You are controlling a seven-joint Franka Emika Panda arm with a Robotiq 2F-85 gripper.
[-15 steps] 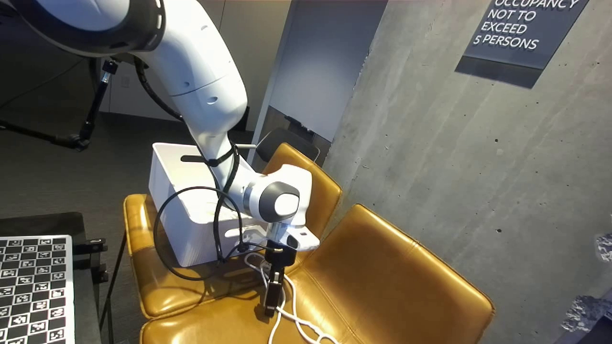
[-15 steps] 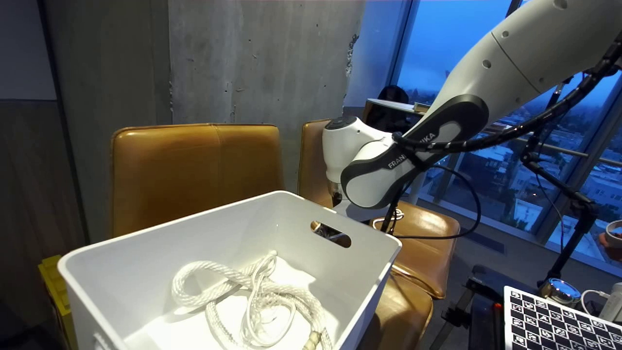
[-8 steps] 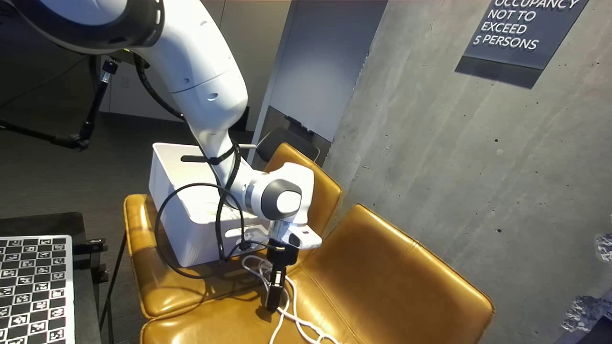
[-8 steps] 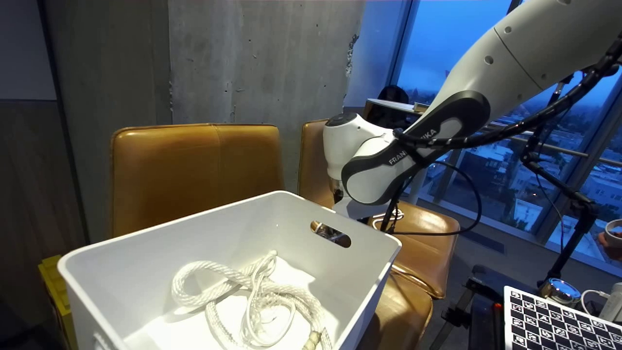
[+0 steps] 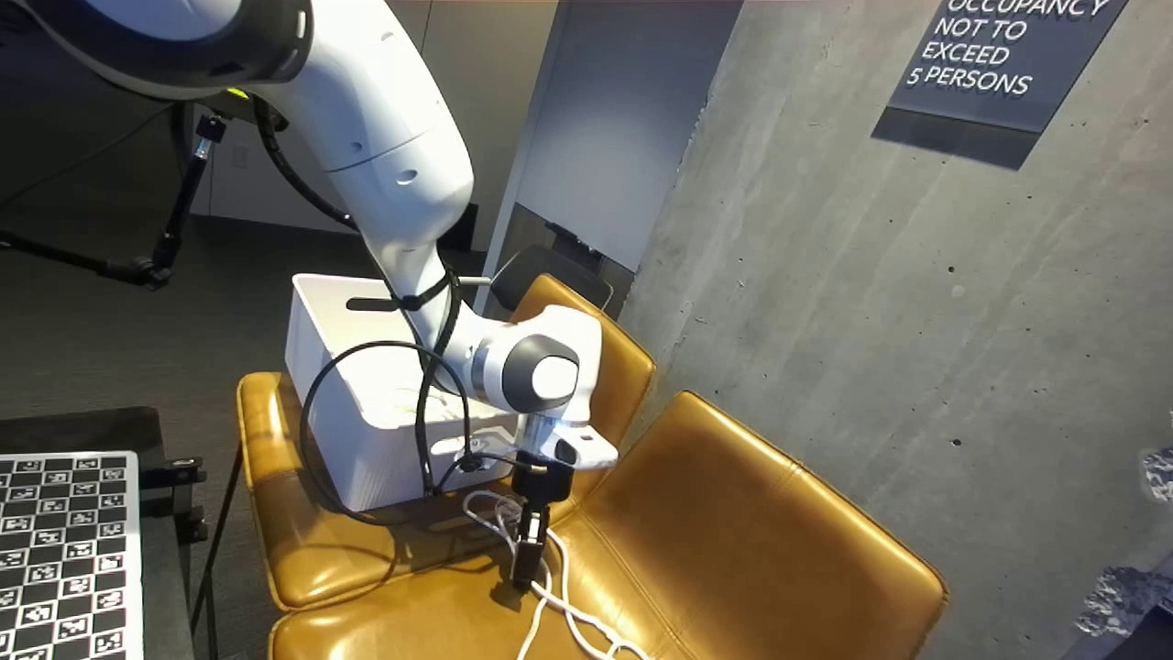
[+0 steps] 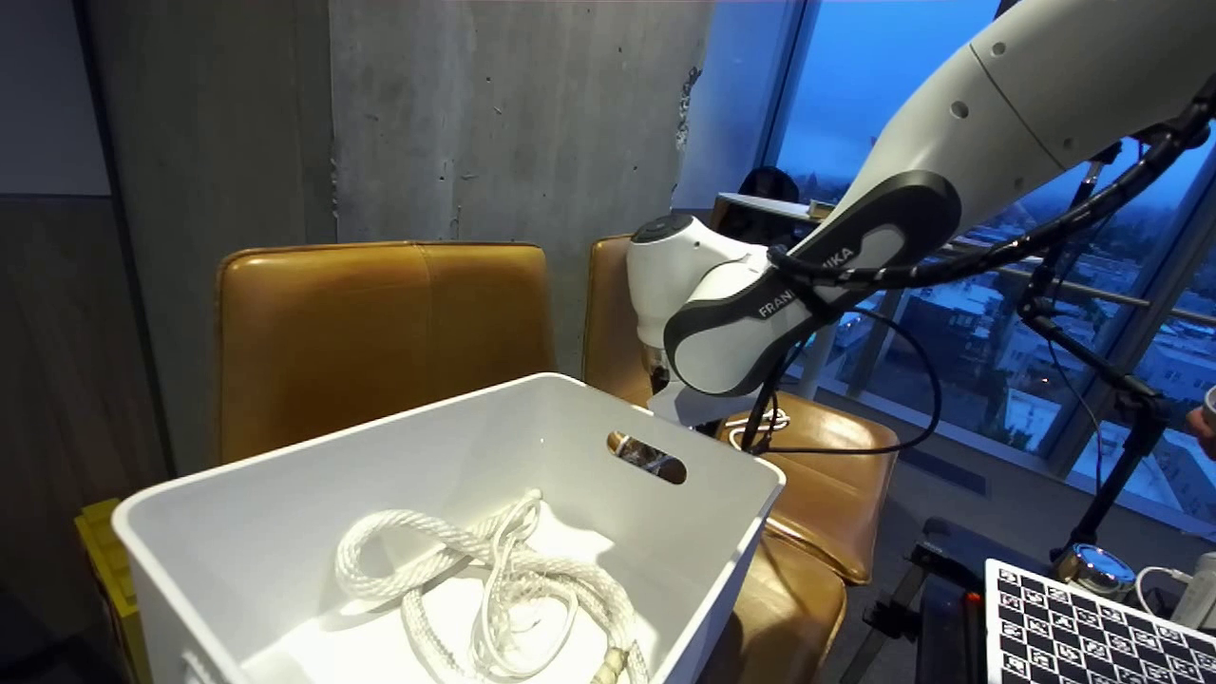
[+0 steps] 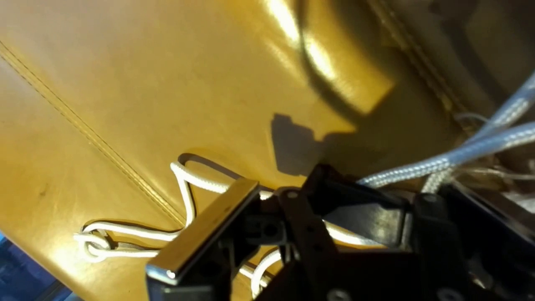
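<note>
Raised the black two-fingered hand (image 5: 525, 573) slightly over the smooth tan leather chair (image 5: 431, 614) since the earlier frame, along with the glossy white jointed arm (image 5: 394, 156), and drew its fingers together; left the tall white plastic bin (image 6: 456, 446) unmoved. Judging by appearances, had finished reaching the slim white braided cord (image 7: 409, 170) and closing at it, but had not yet brought it away from the seat. Left most of its length slack there, in loops and crossing strands, with a knotted bend near the seat's edge in the wrist view. Showed, inside the bin on the neighbouring tan leather chair (image 5: 330, 568), a loose coil of thick white woven rope (image 6: 446, 534) among thinner strands, well apart from the hand. Had brought the fingers fully closed, right beside the cord, with strands running toward the tips from both sides in the wrist view. Could not tell for certain of any strand pinched between them, given the dark, crowded look of the tips. Cast a shadow on the leather just apart from the fingertips, hinting at a small gap above the seat.
</note>
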